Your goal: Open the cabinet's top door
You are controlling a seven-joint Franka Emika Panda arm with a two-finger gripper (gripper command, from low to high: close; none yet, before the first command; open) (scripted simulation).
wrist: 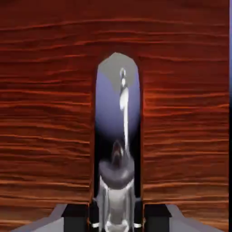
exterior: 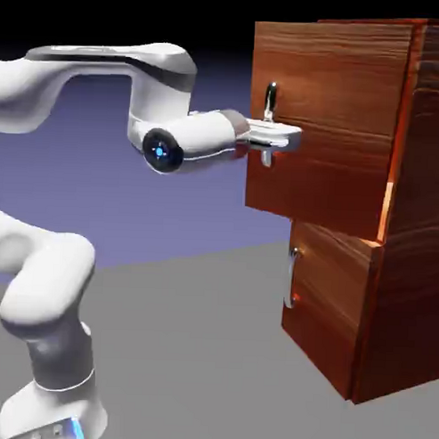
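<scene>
The gripper [exterior: 281, 136] reaches level to the right and is clamped on the silver handle [exterior: 271, 100] of the top door [exterior: 324, 120]. That door stands slightly ajar from the cabinet [exterior: 419, 221], above the smaller lower panel [exterior: 332, 298].

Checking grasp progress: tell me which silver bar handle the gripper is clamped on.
The upper silver bar handle on the taller reddish wood-grain top door; the gripper is shut on it.

The top door [exterior: 329, 111] stands slightly ajar, blocking the tool [exterior: 278, 136] ahead; open floor [exterior: 192, 347] lies below.
</scene>
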